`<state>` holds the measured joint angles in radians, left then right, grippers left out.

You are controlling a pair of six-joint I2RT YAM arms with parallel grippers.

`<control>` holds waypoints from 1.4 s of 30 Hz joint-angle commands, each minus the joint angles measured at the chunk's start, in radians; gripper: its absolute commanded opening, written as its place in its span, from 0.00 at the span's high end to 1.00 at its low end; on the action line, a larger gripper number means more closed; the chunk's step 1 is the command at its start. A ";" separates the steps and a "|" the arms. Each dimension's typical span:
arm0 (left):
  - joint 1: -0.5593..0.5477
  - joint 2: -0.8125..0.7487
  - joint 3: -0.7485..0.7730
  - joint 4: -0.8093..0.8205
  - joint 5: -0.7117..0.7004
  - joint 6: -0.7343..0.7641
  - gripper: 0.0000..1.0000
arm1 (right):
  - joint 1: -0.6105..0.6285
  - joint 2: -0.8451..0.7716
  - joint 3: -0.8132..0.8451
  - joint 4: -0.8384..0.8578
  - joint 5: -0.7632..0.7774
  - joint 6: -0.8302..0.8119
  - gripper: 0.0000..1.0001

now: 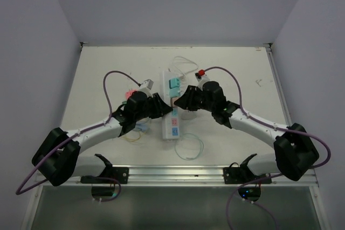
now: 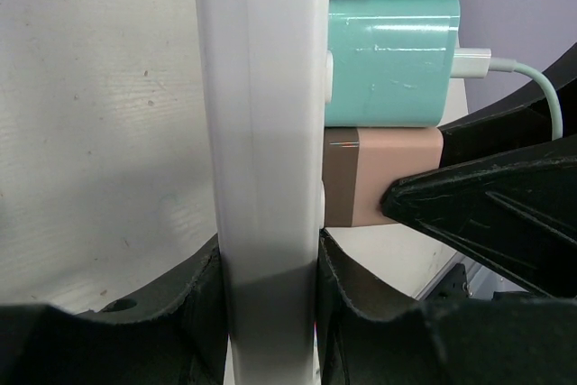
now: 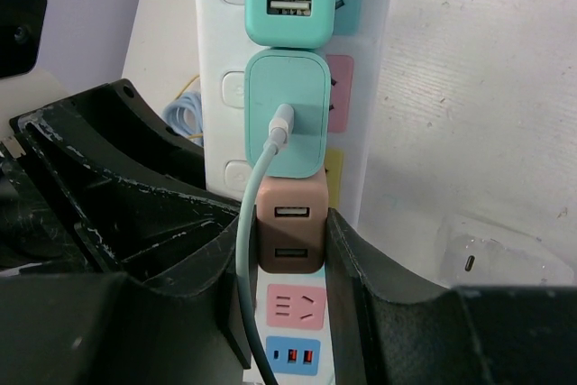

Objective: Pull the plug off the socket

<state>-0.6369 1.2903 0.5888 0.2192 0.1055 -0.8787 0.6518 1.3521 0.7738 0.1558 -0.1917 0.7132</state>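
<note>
A white power strip [image 1: 173,127] lies lengthwise mid-table. My left gripper [image 1: 160,109] is shut on the strip's body [image 2: 261,132], one finger on each long side [image 2: 269,313]. A pink-brown USB plug [image 3: 290,227] sits in the strip's socket, just below two teal plugs [image 3: 287,123]. My right gripper [image 3: 290,250] is shut on the pink-brown plug, fingers on its two sides [image 1: 180,102]. In the left wrist view the plug [image 2: 379,176] stands out from the strip with the right finger's tip [image 2: 424,200] against it. A pale green cable [image 3: 248,250] from the lower teal plug runs past the plug.
A looped green cable [image 1: 188,146] lies in front of the strip and white cable [image 1: 183,63] behind it. A clear adapter [image 3: 491,254] lies right of the strip. Blue-yellow cable [image 3: 185,114] lies left of it. A pink object [image 1: 128,94] sits by the left arm.
</note>
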 commanded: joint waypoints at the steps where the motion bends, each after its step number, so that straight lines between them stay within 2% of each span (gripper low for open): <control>1: 0.048 -0.019 0.017 -0.119 -0.274 0.064 1.00 | -0.017 -0.102 -0.011 -0.004 0.023 -0.028 1.00; 17: 0.048 -0.074 0.028 -0.184 -0.389 0.126 1.00 | -0.023 -0.192 -0.030 -0.038 0.069 -0.021 1.00; 21: 0.048 -0.100 0.028 -0.147 -0.371 0.147 1.00 | -0.024 -0.165 -0.019 -0.055 0.032 -0.034 1.00; 27: 0.048 -0.132 0.019 -0.047 -0.303 0.173 1.00 | -0.024 -0.039 0.015 -0.090 -0.046 -0.038 0.99; 34: 0.043 -0.141 -0.024 0.103 -0.191 0.184 1.00 | -0.026 0.079 -0.019 -0.036 -0.098 -0.015 0.84; 37: 0.040 -0.149 -0.037 0.131 -0.171 0.199 1.00 | -0.024 0.100 -0.027 -0.021 -0.100 -0.014 0.72; 38: 0.039 -0.152 -0.043 0.137 -0.165 0.208 1.00 | -0.024 0.104 -0.027 -0.021 -0.098 -0.014 0.62; 40: 0.037 -0.152 -0.049 0.150 -0.162 0.218 1.00 | -0.024 0.108 -0.022 -0.025 -0.098 -0.015 0.51; 41: 0.037 -0.154 -0.055 0.154 -0.155 0.225 1.00 | -0.024 0.108 -0.021 -0.028 -0.100 -0.018 0.42; 42: 0.037 -0.154 -0.058 0.160 -0.148 0.228 1.00 | -0.024 0.107 -0.021 -0.032 -0.098 -0.017 0.39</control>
<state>-0.5922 1.1786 0.5251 0.1955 -0.0757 -0.6865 0.6281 1.4593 0.7456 0.0891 -0.2653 0.6991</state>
